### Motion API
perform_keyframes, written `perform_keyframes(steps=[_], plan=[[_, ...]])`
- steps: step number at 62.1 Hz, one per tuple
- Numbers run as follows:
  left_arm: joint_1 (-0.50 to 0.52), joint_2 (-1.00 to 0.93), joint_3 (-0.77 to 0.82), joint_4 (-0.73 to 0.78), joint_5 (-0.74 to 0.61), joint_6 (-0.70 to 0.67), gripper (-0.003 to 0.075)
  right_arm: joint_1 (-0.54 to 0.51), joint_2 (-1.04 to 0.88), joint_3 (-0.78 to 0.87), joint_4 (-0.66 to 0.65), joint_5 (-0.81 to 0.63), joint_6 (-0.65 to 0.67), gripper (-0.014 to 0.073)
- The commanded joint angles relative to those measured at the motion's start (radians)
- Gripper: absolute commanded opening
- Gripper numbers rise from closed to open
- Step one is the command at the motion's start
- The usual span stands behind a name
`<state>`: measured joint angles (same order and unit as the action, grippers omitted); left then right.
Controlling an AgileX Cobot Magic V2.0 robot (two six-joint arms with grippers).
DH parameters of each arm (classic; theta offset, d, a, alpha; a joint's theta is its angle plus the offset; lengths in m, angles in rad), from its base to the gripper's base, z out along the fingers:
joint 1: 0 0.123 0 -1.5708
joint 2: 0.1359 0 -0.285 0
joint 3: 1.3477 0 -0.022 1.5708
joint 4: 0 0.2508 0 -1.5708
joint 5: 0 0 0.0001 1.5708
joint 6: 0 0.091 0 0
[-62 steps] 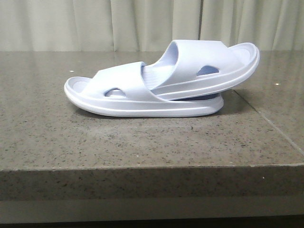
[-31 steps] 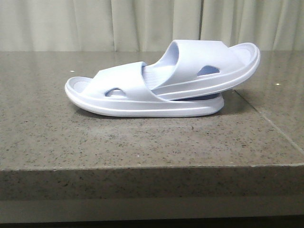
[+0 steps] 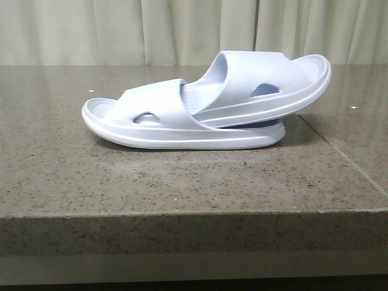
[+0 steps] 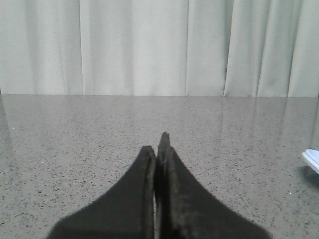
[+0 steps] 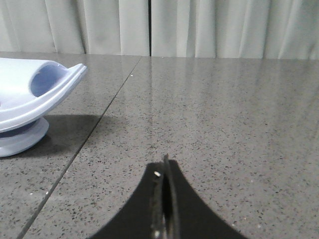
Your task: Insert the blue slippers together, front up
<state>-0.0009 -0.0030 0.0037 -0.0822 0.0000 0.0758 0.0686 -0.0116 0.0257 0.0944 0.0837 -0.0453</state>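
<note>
Two pale blue slippers lie nested on the stone table in the front view. The lower slipper (image 3: 139, 118) rests flat on its sole, and the upper slipper (image 3: 267, 79) is pushed under its strap, tilted up to the right. No gripper shows in the front view. In the right wrist view the slippers' raised end (image 5: 37, 94) is beside and apart from my right gripper (image 5: 165, 167), which is shut on nothing. My left gripper (image 4: 158, 144) is shut and empty over bare table, with a slipper edge (image 4: 311, 160) at the side of its view.
The grey speckled stone table (image 3: 182, 182) has a front edge low in the front view and a seam line (image 3: 339, 154) running diagonally on the right. Pale curtains (image 3: 182, 30) hang behind the table.
</note>
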Motion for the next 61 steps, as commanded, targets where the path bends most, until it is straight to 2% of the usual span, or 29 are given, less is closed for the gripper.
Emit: perform_keyframes(steps=[1, 22, 61], plan=[[-0.004, -0.018, 0.007, -0.001, -0.083, -0.01, -0.002, -0.009, -0.016, -0.005, 0.003, -0.09, -0.005, -0.0068], [-0.004, -0.018, 0.007, -0.001, -0.083, -0.01, -0.002, -0.063, -0.016, -0.005, 0.003, -0.09, -0.005, -0.0068], [-0.004, -0.018, 0.007, -0.001, -0.083, -0.01, -0.002, -0.059, -0.016, -0.005, 0.003, -0.09, -0.005, -0.0068]])
